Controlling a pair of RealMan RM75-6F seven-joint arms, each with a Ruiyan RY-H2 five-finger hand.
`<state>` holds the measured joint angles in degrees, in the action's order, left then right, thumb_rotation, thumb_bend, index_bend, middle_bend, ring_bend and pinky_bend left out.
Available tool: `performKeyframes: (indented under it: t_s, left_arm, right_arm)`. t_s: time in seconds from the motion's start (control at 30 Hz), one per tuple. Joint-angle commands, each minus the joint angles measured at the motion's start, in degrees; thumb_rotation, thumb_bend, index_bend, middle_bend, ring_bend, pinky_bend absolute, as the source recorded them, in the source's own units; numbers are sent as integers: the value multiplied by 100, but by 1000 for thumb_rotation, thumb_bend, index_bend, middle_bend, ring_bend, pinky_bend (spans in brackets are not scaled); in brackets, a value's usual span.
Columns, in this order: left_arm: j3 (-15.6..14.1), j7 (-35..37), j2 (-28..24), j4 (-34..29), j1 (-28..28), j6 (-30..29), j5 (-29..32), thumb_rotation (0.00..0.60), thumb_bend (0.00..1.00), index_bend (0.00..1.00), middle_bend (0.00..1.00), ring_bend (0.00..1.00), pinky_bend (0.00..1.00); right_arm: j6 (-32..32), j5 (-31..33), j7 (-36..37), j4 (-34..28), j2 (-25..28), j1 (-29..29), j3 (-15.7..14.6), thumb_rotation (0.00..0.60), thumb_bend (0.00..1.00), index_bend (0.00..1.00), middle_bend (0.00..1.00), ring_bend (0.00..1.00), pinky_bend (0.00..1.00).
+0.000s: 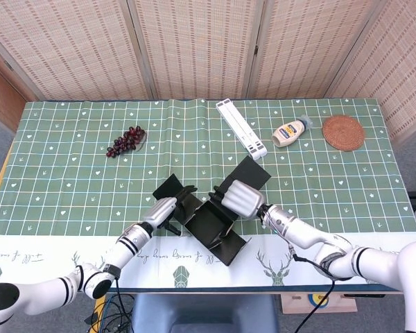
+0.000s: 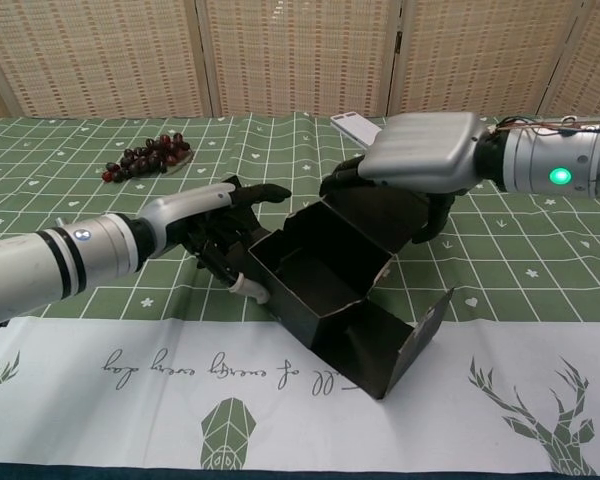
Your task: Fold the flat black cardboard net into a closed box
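Note:
The black cardboard box (image 1: 209,223) is half folded, open at the top, and sits askew near the table's front edge. In the chest view its hollow (image 2: 315,282) faces up and one end flap (image 2: 418,338) sticks out to the front right. My left hand (image 1: 163,208) grips the box's left wall and side flap (image 1: 168,187), fingers reaching along the rim (image 2: 220,212). My right hand (image 1: 242,199) holds the far wall from above, its back (image 2: 420,150) towards the camera. A loose flap (image 1: 250,173) stands out behind it.
A bunch of dark grapes (image 1: 125,141) lies at the back left. A long white strip (image 1: 241,128), a mayonnaise bottle (image 1: 291,132) and a round woven coaster (image 1: 344,132) lie at the back right. The white printed hem of the tablecloth (image 2: 280,375) runs along the front.

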<state>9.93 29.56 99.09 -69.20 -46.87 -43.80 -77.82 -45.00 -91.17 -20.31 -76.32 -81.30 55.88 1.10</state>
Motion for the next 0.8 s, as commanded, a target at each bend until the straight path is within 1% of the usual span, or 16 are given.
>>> performKeyframes:
  t_s: [0.03, 0.13, 0.4, 0.53, 0.7, 0.8]
  left_arm:
    - [-5, 132, -95, -98, -45, 190, 98, 600, 96, 0, 0, 471, 820]
    - [-7, 217, -138, -161, -65, 290, 125, 600, 96, 0, 0, 471, 820]
    - [-21, 823, -359, -471, -161, 721, 93, 600, 96, 39, 0, 482, 825]
    - [-49, 1076, -413, -497, -215, 863, 2, 600, 96, 52, 0, 487, 827]
    - [-97, 1654, -488, -602, -260, 1096, -115, 600, 96, 69, 0, 491, 827]
    - [-122, 2001, -506, -624, -273, 1155, -214, 600, 96, 100, 5, 497, 828]
  right_arm:
    - [-108, -257, 106, 92, 52, 75, -93, 600, 327, 222, 301, 810, 955]
    - [-249, -493, 57, 163, 42, 97, -154, 600, 327, 231, 301, 810, 955]
    - [-382, -746, 213, 290, 4, 168, -192, 600, 328, 232, 302, 811, 955]
    - [-413, -867, 258, 334, -9, 215, -225, 600, 327, 232, 302, 810, 955]
    - [-470, -971, 330, 344, -31, 231, -268, 600, 328, 233, 302, 811, 955]
    - [-513, -1020, 339, 382, -56, 235, -278, 600, 328, 233, 302, 811, 955]
